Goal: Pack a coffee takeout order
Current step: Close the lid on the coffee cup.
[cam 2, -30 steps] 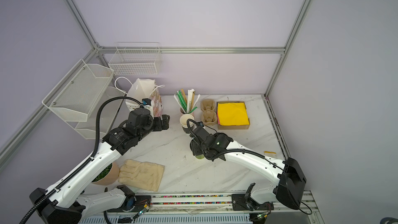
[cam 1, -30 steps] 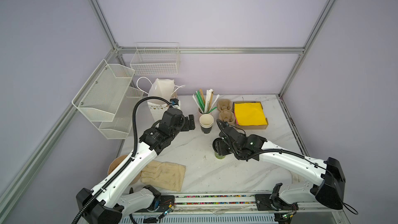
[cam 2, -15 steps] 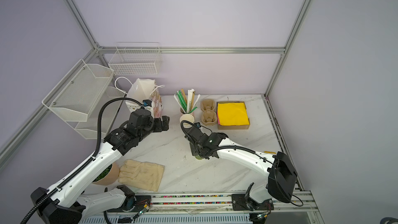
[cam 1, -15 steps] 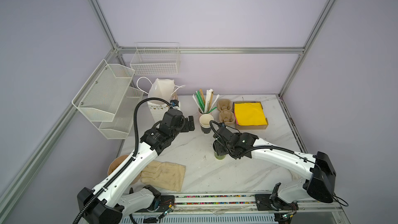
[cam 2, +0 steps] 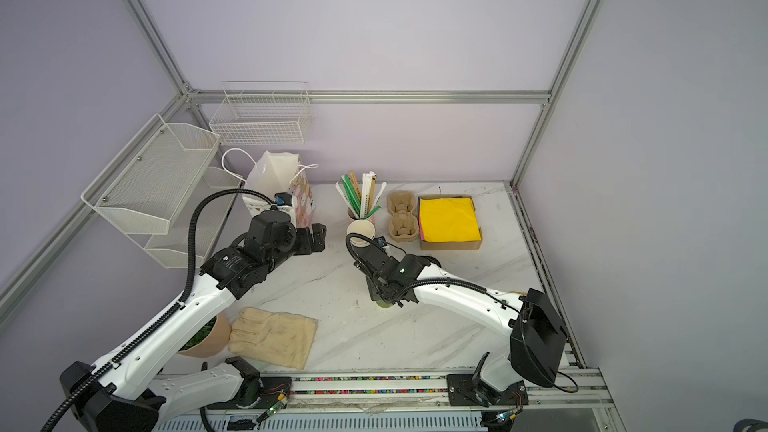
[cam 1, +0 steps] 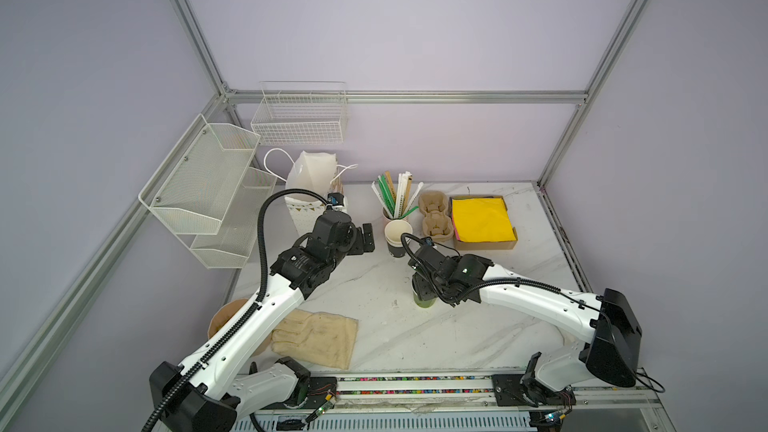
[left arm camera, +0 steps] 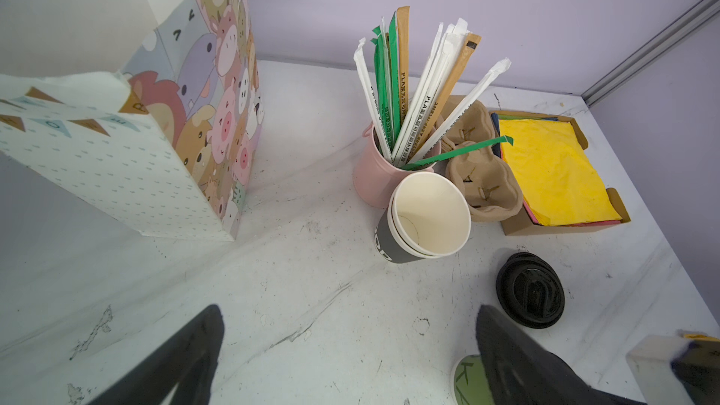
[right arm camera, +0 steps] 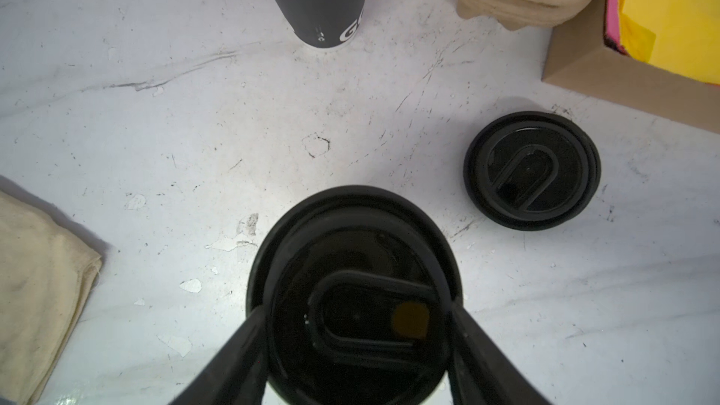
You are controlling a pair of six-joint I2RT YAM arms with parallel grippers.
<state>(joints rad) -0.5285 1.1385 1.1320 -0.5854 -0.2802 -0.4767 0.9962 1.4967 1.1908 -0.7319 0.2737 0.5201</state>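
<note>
Right wrist view: right fingers (right arm camera: 233, 364) pinch black-lidded cup (right arm camera: 354, 305).
Left wrist view: left fingers (left arm camera: 175, 364) spread, empty, above surface (left arm camera: 311, 286).

White cartoon-print paper gift bag (left arm camera: 195, 111) upright at back left. Pink cylindrical holder (left arm camera: 370, 185) full of wrapped straws (left arm camera: 413, 103), lidless nested dark paper cups (left arm camera: 428, 216) just beside it. Loose black plastic lid (right arm camera: 532, 171) flat on the marble tabletop (cam 1: 374, 284). Cream fabric glove (cam 1: 316, 336) flat near the front edge.
</note>
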